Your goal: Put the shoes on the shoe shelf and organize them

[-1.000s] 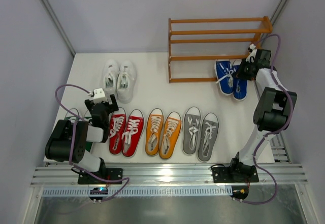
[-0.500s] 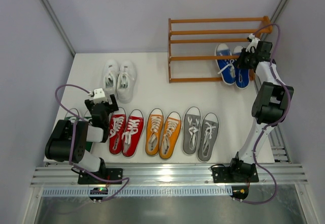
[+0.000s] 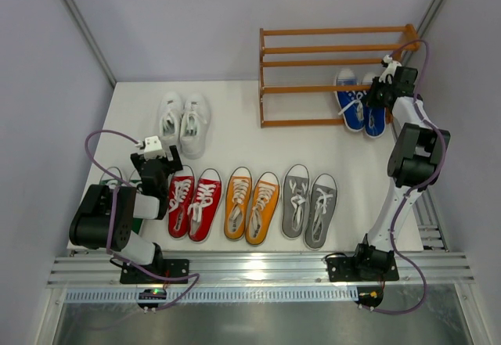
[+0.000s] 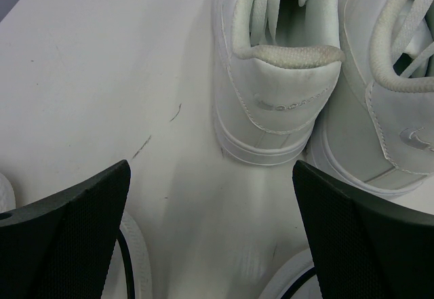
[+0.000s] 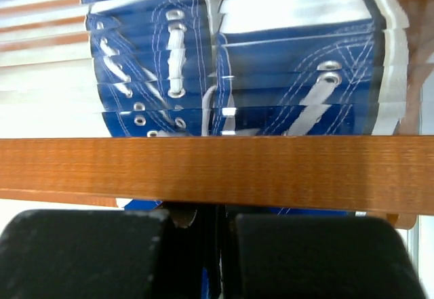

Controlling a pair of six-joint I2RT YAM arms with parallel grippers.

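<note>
- We're counting the near row: two red shoes (image 3: pixel 193 202), two orange (image 3: pixel 251 206) and two grey (image 3: pixel 308 204), with the green ones (image 3: pixel 145 207) mostly hidden under the left arm.
- The left gripper (image 4: pixel 210 177) is hanging spread open, with the two white shoes (image 3: pixel 182 122) heel-first just ahead.
- The right gripper (image 3: pixel 381 93) is pinching the two blue shoes (image 3: pixel 358 102), toes pointing away and lying in the bottom tier of the one shelf (image 3: pixel 337 30).

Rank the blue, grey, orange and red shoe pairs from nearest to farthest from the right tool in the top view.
1. Blue pair, far right, at the right tool.
2. Grey pair, front row, right.
3. Orange pair, front row, middle.
4. Red pair, front row, left.
</note>
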